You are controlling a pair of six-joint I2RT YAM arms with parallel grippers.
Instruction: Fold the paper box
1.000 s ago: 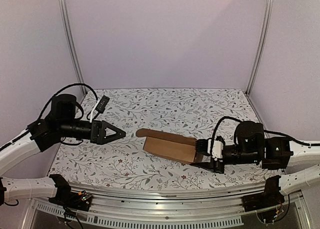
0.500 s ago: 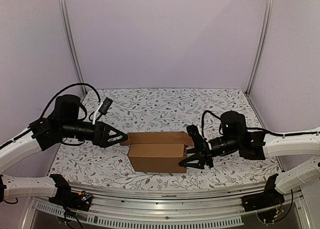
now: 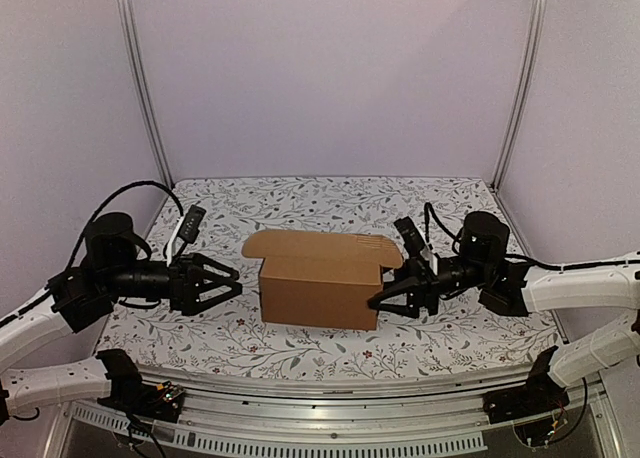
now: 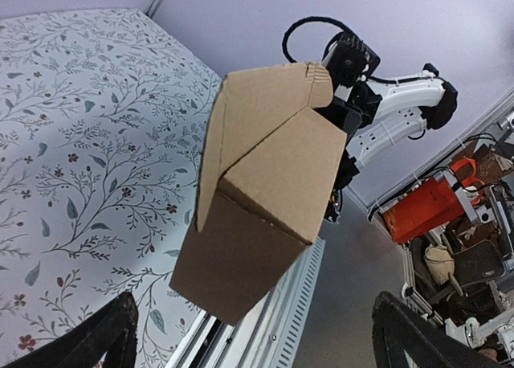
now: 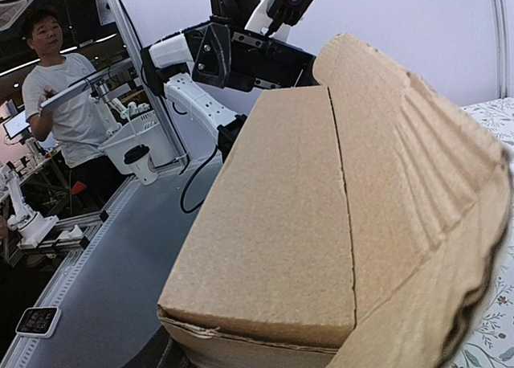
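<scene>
- Flower-patterned table (image 3: 300, 203): the paper box (image 3: 318, 293) is held folded in the air above its middle, lid flap loose on top.
- Right gripper (image 3: 378, 300): fingers half closed, pinching the box's right end.
- Left gripper (image 3: 230, 284): fingers spread wide, empty, just left of the box.

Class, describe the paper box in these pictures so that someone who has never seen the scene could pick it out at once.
Find the floral table, then its middle, between the left gripper and the right gripper. The paper box is held in the air there, the only plain brown cardboard thing in sight, with a rounded flap open on top.
</scene>
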